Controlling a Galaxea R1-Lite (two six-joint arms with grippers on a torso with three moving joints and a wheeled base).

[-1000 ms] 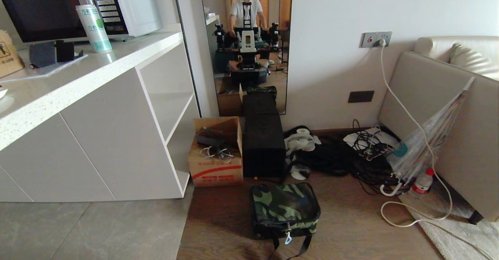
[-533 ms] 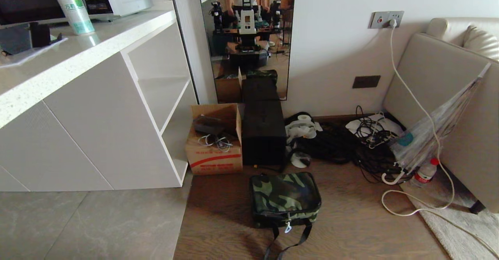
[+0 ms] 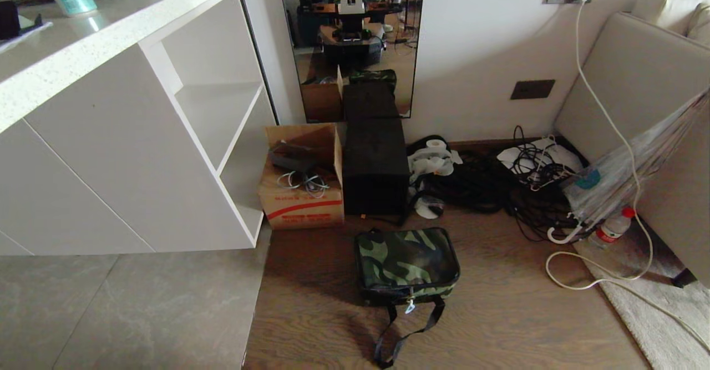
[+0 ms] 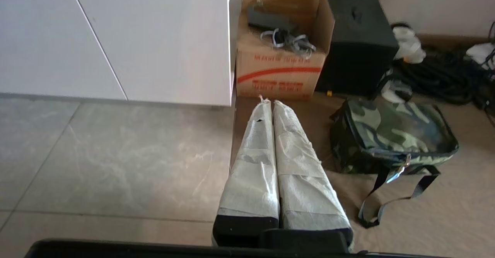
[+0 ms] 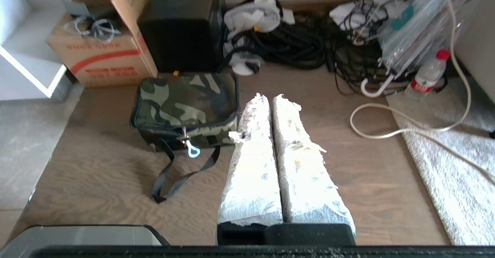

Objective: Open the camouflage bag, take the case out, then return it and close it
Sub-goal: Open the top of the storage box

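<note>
Two tools hang above the floor, each with its taped fingers pressed flat together and nothing between them. The left tool (image 4: pixel 269 102) shows only in its own wrist view; the camouflage bag (image 4: pixel 392 136) sits on the wooden floor off to its right, well apart from the fingertips. The right tool (image 5: pixel 267 97) has the same bag (image 5: pixel 185 105) just to its left — in that view the bag's corner seems to meet the fingertips, but whether they touch I cannot tell.

From the head view neither tool is visible. The bag (image 3: pixel 406 259) lies zipped shut, lid up, its white zip pull (image 3: pixel 410 306) on the near side and a black strap (image 3: pixel 402 334) looping onto the floor toward the robot. The case is visible.

Beyond the bag, farther from both tools, stand a brown cardboard box (image 3: pixel 302 195) and a tall black box (image 3: pixel 374 167) side by side, touching. Black cables (image 3: pixel 488 189), a folded umbrella (image 3: pixel 627 178) and a water bottle (image 3: pixel 610 228) lie further right, near the sofa (image 3: pixel 638 81).
</note>
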